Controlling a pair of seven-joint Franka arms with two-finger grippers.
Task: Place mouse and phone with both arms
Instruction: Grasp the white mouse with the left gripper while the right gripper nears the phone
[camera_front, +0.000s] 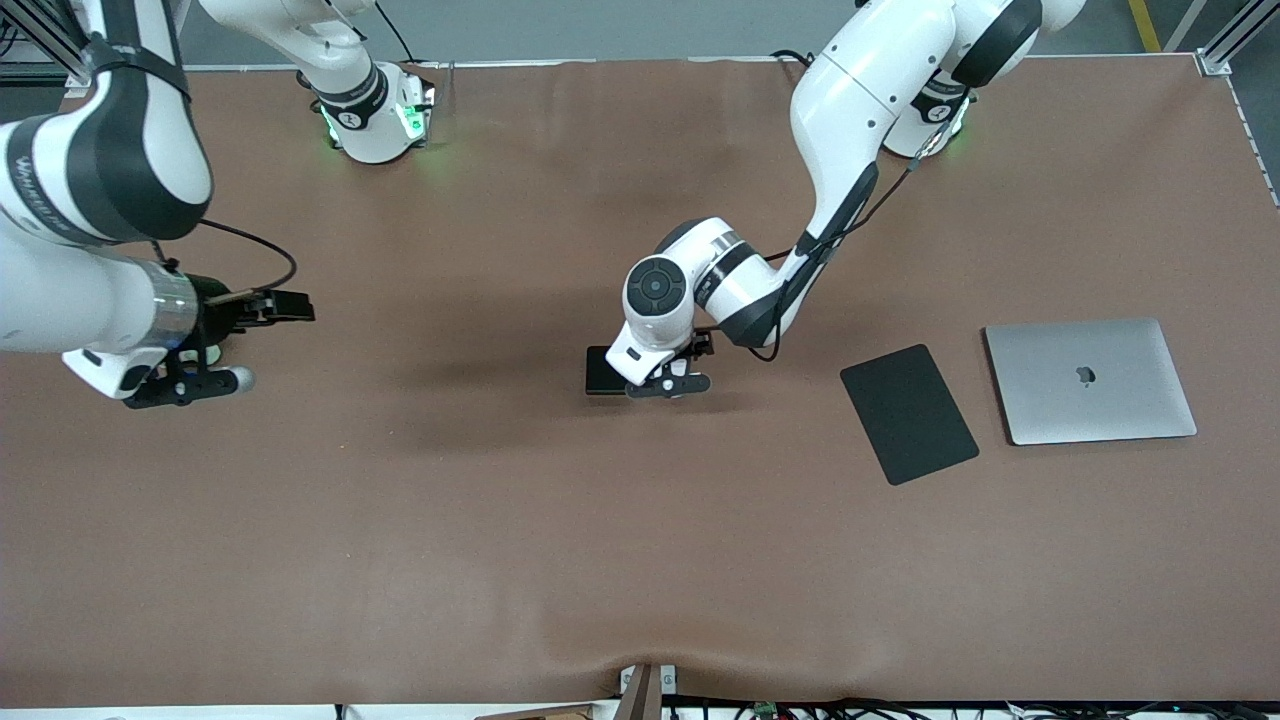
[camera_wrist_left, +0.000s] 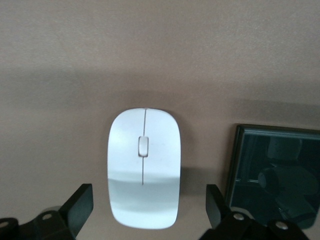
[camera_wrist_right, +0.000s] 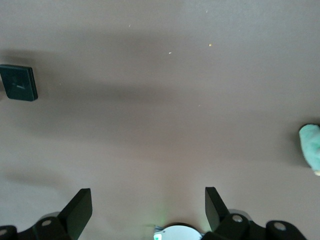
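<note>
The white mouse lies on the brown table beside the black phone. My left gripper is open, with one finger on each side of the mouse's near end and a gap on both sides. In the front view this gripper is low over the middle of the table and hides the mouse, while the phone shows right beside it, toward the right arm's end. My right gripper is open with nothing in it, over bare table at the right arm's end. The phone looks small in its view.
A flat black mat and a shut silver laptop lie side by side toward the left arm's end. A pale green shape shows at the edge of the right wrist view.
</note>
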